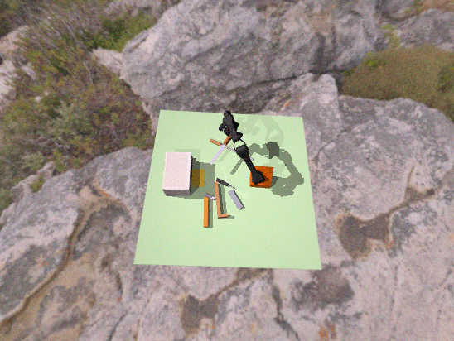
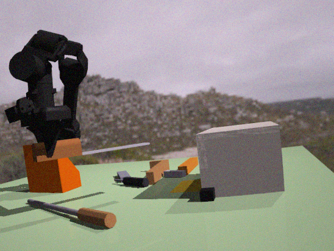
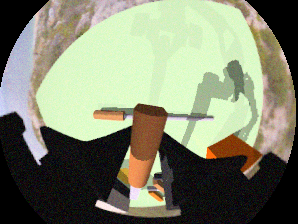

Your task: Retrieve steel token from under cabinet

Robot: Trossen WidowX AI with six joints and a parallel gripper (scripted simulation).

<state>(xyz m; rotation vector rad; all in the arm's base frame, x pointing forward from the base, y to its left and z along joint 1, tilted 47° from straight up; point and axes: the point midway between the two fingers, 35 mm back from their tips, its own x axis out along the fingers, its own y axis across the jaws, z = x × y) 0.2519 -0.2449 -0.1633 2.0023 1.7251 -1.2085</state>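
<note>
My gripper [image 1: 228, 137] [image 2: 51, 152] is shut on the wooden handle of a tool [image 1: 217, 154] [image 2: 116, 148] [image 3: 147, 142] with a long, flat, pale blade. It holds the tool above the table, and the blade points toward the cabinet side. The pale cabinet [image 1: 177, 170] [image 2: 241, 161] stands at the left in the top view and at the right in the exterior view. The yellow marked area [image 1: 199, 178] [image 2: 184, 186] lies in front of it. The token is not visible, and the vent slots cannot be made out.
A screwdriver [image 1: 214, 141] [image 2: 95, 217] [image 3: 109, 115] lies below the gripper. An orange block [image 2: 46, 176] [image 3: 232, 150] is by the arm. A black-handled tool [image 1: 224, 182] [image 2: 135, 181], a grey block [image 1: 236, 199], a wooden L-shaped piece [image 1: 219, 199] and an orange-handled tool [image 1: 206, 212] lie near the marked area.
</note>
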